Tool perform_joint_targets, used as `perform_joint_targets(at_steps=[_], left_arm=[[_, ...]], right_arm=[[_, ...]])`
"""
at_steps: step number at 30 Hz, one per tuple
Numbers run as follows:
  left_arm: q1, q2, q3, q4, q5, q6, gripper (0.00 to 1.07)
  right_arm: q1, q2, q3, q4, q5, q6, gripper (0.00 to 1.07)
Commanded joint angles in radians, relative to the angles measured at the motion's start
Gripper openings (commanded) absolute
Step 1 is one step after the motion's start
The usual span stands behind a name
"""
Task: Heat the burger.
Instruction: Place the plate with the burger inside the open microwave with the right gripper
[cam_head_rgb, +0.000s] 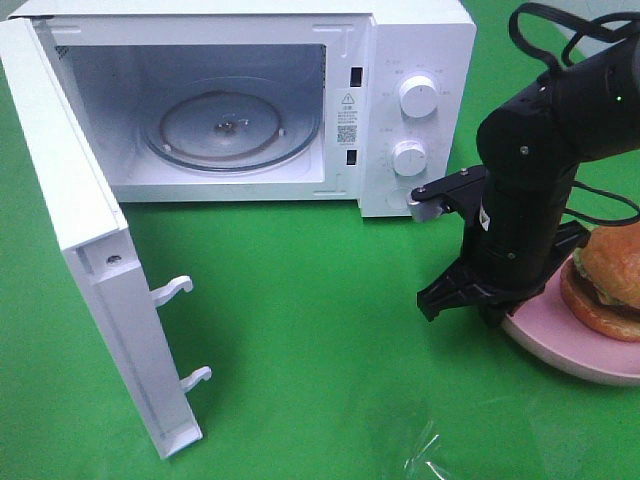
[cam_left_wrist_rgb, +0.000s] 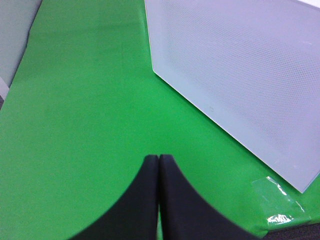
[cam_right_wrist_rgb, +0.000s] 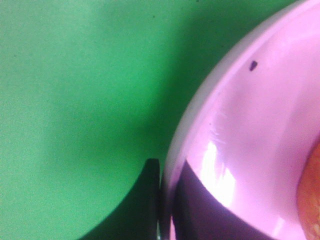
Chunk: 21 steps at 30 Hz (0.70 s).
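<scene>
Jaws pinching plate (cam_right_wrist_rgb: 250, 125) rim, wrist view only

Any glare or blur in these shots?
Right wrist: plate very close and blurry, white glare beside the fingers. Left wrist: tape glints beside the door. Exterior high: sharp, evenly lit, burger cut off at the edge.

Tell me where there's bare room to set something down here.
Widest bare patch: the green cloth between the open door and the plate, in front of the microwave. The turntable inside is bare too. Crowded at right: the right gripper pinches the plate rim beside the burger.
</scene>
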Motion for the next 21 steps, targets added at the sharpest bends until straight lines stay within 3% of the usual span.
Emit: perform_joint_targets(at_steps=[1, 8, 12, 21], left_arm=[[0.002, -0.020, 0.002, -0.003, -0.014, -0.004, 0.00], [0.002, -0.020, 0.002, -0.003, -0.014, -0.004, 0.00], [0.002, -0.020, 0.002, -0.003, -0.014, -0.004, 0.00], [0.002, -0.020, 0.002, -0.003, -0.014, -0.004, 0.00]], right_arm=[[-0.005, -0.031, 0.007, -0.018, 0.002, -0.049, 0.00], [0.007, -0.085, 0.008, -0.046, 0.053, -0.070, 0.00], [0.089, -0.104, 0.059, -0.119, 0.061, -0.064, 0.00], [0.175, -0.150, 0.131, -0.139, 0.048, -0.061, 0.00]])
